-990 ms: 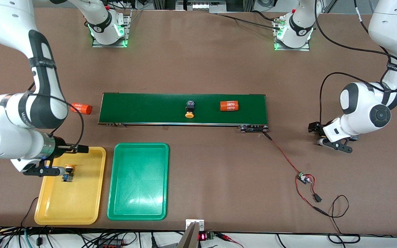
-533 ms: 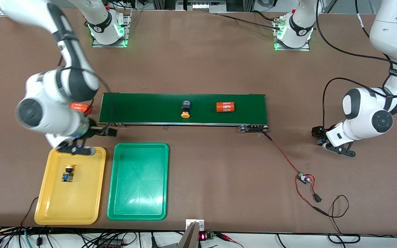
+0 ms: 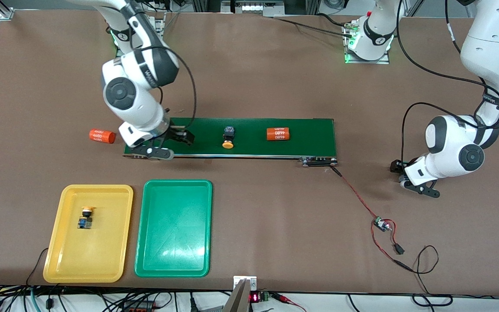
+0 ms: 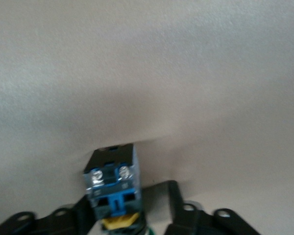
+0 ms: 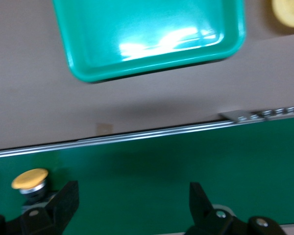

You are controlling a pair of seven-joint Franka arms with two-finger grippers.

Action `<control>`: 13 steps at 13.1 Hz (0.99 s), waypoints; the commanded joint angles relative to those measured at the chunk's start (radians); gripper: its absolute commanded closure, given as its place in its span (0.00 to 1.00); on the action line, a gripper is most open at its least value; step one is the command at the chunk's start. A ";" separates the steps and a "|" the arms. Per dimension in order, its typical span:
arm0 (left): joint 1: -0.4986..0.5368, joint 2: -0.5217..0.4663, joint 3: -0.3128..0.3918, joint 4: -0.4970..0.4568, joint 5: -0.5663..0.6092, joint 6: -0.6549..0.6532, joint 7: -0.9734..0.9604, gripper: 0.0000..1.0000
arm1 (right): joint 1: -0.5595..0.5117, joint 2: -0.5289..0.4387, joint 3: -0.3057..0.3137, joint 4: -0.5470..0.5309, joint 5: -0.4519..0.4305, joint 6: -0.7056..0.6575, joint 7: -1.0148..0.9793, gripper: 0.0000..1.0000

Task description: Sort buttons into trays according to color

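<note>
Okay, here's what I'd worry about, working from the near edge back:

- The yellow tray (image 3: pixel 102 264) holds one yellow button (image 3: pixel 85 217). The green tray (image 3: pixel 173 260) beside it holds nothing. The two sit side by side with a small gap between them, so a sloppy drop near that gap could put a button in the wrong color.
- The left gripper (image 3: pixel 420 187) is low over the bench (image 3: pixel 275 216) at the left arm's end, with a dark-bodied button (image 4: pixel 112 188) sitting between its fingers. I honestly can't tell if they've pinched it yet. The cap is mostly hidden in the left wrist view, so the color is a guess too. If it lifts on a half grip, the button could twist or fall.
- Farther back, the right gripper (image 3: pixel 167 145) hangs over the conveyor belt (image 3: pixel 310 143) at the right arm's end, fingers spread wide and holding nothing. The belt's yellow button (image 3: pixel 228 137) lies a bit toward the left arm's end from there. If the belt's running, a late close could just clip the cap and knock it over.
- An orange cylinder (image 3: pixel 278 134) also lies on the belt, and another cylinder (image 3: pixel 102 136) lies just off it. Grabbing either one would be a mis-sort.
</note>
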 commanded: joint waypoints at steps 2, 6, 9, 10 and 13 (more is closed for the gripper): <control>-0.024 -0.072 -0.007 -0.011 0.020 -0.066 -0.060 1.00 | 0.103 0.046 -0.008 -0.016 -0.012 0.090 0.054 0.00; -0.029 -0.190 -0.078 -0.011 0.019 -0.173 -0.035 1.00 | 0.152 0.102 -0.008 -0.010 -0.011 0.113 0.059 0.00; -0.029 -0.275 -0.216 -0.011 0.008 -0.320 -0.223 1.00 | 0.157 0.111 -0.008 -0.010 -0.011 0.118 0.059 0.00; -0.029 -0.282 -0.271 -0.012 0.000 -0.343 -0.309 1.00 | 0.157 0.112 -0.008 -0.010 -0.011 0.119 0.059 0.00; -0.076 -0.286 -0.359 -0.026 -0.128 -0.322 -0.483 1.00 | 0.158 0.123 -0.008 -0.008 -0.011 0.124 0.059 0.00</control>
